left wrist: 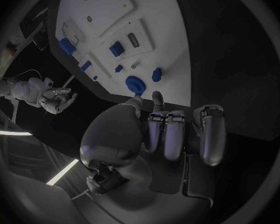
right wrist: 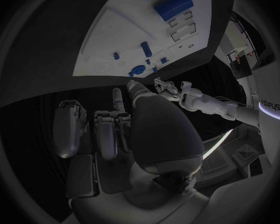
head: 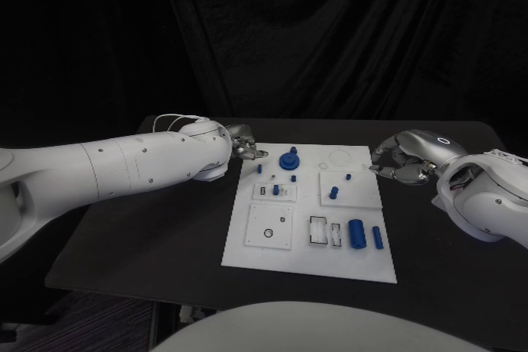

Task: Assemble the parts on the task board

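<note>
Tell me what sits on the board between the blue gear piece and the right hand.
In the head view, between the blue gear piece and the right hand lies white task board with a faint circular recess; no parts.

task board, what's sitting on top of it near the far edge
On the task board, near its far edge, stands a blue round gear-like part, with small blue pegs beside it. The left hand covers the far left corner.

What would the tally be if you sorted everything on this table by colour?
Blue parts: 9 (small ones are hard to separate, so approximate)
White task board: 1
Silver hands: 2, left hand and right hand
Total: 12
</note>
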Motion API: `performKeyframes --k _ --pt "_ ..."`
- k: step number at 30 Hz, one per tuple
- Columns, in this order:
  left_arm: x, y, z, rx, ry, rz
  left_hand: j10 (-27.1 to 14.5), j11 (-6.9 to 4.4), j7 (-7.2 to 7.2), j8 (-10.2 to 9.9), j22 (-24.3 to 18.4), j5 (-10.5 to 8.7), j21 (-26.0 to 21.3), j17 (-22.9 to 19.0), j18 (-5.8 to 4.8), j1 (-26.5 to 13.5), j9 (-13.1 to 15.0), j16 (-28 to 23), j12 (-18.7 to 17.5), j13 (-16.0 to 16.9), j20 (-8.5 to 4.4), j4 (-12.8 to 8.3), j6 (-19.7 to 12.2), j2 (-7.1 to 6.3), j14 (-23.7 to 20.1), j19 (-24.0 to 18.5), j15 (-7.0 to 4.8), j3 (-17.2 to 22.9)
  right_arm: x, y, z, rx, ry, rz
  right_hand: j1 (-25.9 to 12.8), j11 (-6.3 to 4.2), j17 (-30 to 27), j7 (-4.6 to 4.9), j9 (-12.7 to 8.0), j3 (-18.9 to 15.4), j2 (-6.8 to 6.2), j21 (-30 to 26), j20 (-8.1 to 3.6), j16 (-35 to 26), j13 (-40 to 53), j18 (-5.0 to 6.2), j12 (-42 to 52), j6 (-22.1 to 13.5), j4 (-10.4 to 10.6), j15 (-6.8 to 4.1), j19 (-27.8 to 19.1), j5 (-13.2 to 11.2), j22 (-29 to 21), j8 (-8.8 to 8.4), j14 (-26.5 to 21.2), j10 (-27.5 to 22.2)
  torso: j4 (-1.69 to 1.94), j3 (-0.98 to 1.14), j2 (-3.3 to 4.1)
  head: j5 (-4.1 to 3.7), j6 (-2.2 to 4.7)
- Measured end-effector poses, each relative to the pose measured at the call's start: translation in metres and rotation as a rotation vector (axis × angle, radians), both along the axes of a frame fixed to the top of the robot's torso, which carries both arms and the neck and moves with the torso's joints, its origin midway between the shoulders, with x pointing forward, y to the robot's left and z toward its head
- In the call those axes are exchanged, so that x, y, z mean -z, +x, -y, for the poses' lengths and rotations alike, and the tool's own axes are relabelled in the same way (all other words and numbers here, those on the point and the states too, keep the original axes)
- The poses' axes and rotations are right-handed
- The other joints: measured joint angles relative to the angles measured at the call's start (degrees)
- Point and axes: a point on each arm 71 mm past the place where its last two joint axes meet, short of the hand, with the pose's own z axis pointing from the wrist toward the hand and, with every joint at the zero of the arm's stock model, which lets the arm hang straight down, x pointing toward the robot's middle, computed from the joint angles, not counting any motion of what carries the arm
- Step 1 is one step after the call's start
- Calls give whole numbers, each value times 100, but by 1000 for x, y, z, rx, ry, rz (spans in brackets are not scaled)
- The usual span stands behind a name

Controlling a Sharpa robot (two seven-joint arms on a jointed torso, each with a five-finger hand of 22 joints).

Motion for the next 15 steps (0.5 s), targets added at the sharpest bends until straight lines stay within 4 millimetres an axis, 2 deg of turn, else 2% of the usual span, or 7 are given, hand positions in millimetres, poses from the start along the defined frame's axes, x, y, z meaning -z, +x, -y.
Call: performKeyframes --k 4,15 --pt "2 3 -1 -1 22 -24 -20 20 0 -24 0 -80 21 0 0 -66 0 0 0 0 6 13 0 -12 6 -6 6 -61 0 0 -1 -1 0 0 0 0 0 0 0 0 0 0 0 0 0 0 0 0 0 0 0 23 0 0 0 0 1 -5 2 -5 0" --pt "5 6 -2 1 52 -61 -20 20 0 -47 -1 -81 20 0 0 -141 -1 0 0 0 18 15 0 3 -14 7 26 -157 0 0 0 0 0 0 0 0 0 0 -5 16 0 0 0 0 0 0 0 0 16 0 0 47 0 0 0 0 -2 -5 -2 1 0"
